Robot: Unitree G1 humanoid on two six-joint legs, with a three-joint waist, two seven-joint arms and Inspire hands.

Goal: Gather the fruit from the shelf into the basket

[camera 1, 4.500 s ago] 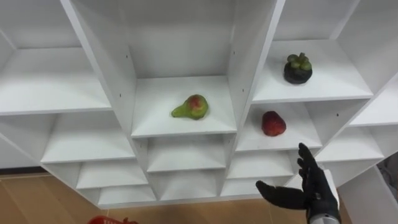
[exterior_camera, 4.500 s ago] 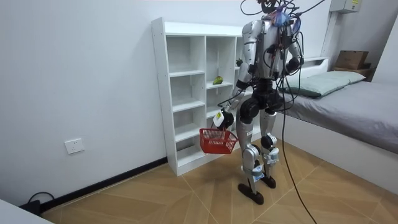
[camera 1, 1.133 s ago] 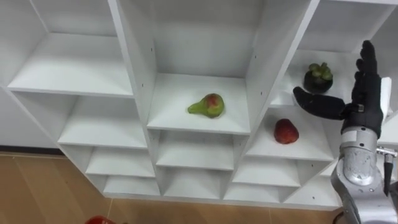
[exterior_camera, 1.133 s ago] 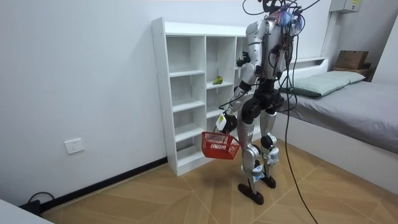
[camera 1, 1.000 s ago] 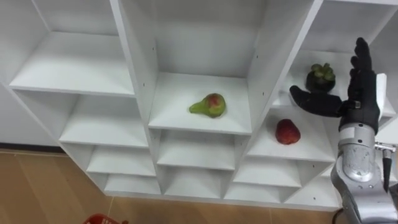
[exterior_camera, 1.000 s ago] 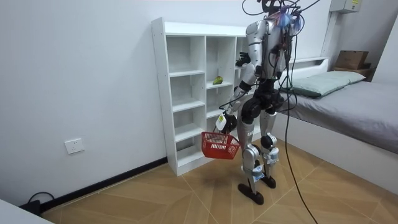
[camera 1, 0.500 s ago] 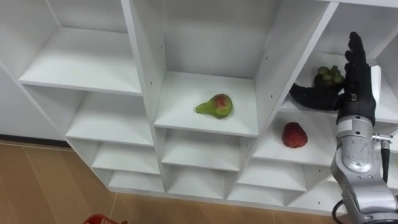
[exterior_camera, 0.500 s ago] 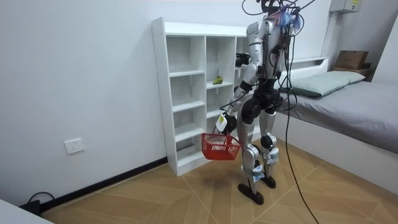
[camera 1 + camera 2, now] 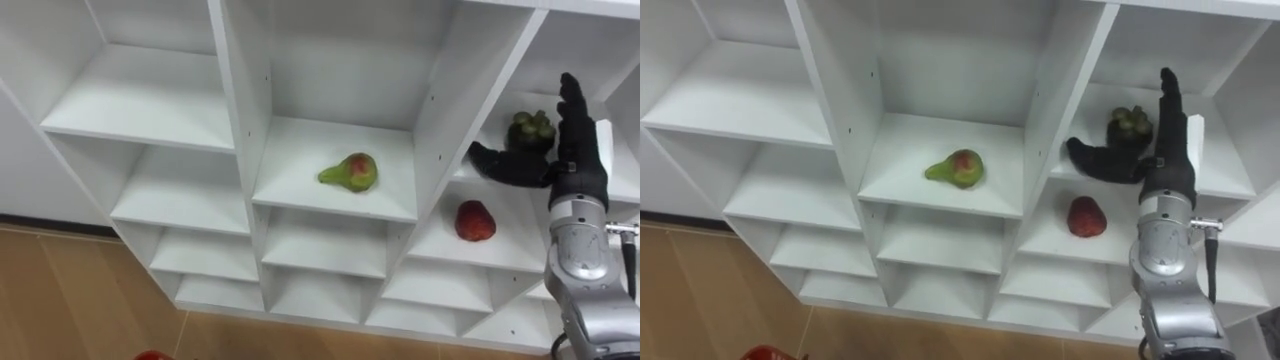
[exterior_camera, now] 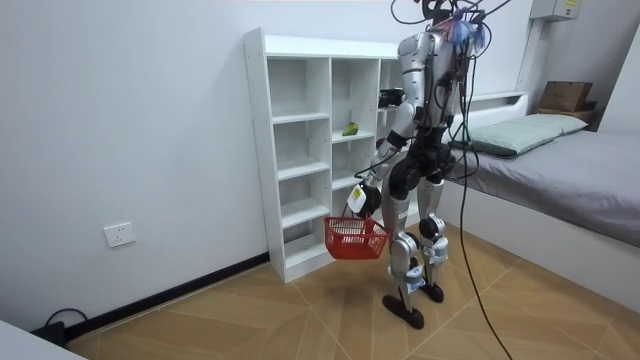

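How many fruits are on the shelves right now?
3: pear in the middle column; red fruit in the right column; dark mangosteen one shelf higher, by the right hand.

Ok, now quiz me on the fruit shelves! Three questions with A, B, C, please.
1. Where is the pear? A left column; B middle column; C on the floor.
2. How many fruits lie in the closet? A two; B three; C five.
3. How is the right hand? A open beside the dark fruit; B shut on the pear; C curled, holding nothing.
Answers: 1 B, it lies on a middle shelf. 2 B, pear, dark fruit, red fruit. 3 A, its fingers are straight.
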